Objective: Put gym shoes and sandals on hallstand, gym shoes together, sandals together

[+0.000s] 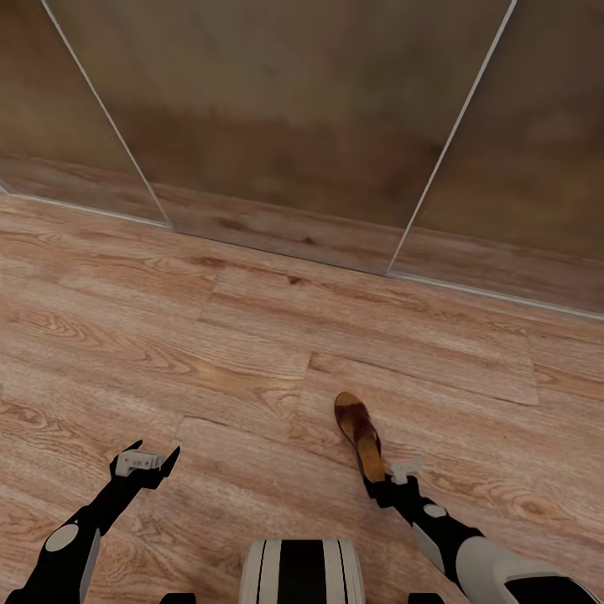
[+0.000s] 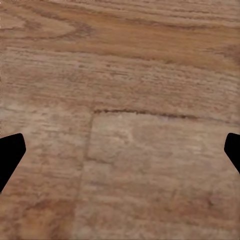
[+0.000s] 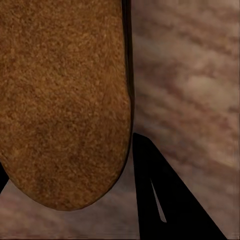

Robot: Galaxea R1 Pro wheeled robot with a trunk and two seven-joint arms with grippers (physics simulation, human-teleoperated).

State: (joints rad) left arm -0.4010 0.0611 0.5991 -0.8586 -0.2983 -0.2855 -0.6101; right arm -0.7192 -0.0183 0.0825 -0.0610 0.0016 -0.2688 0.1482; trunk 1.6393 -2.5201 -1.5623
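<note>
One brown sandal (image 1: 357,426) lies lengthwise on the corridor floor (image 1: 210,361), toe pointing away from me. My right gripper (image 1: 387,480) sits at its heel end. In the right wrist view the tan footbed of the sandal (image 3: 60,100) lies between the black fingers (image 3: 165,200), one of them pressed against its edge, and the right gripper (image 3: 68,154) is shut on it. My left gripper (image 1: 144,458) hovers open over bare planks, and its fingertips (image 2: 11,152) stand wide apart with nothing between them. The gym shoes and the hallstand are out of view.
Glossy brown wall panels (image 1: 294,109) with thin white seams rise behind a baseboard strip across the far side. Wood-grain planks (image 2: 120,100) stretch all around. My own base (image 1: 302,572) shows at the bottom edge.
</note>
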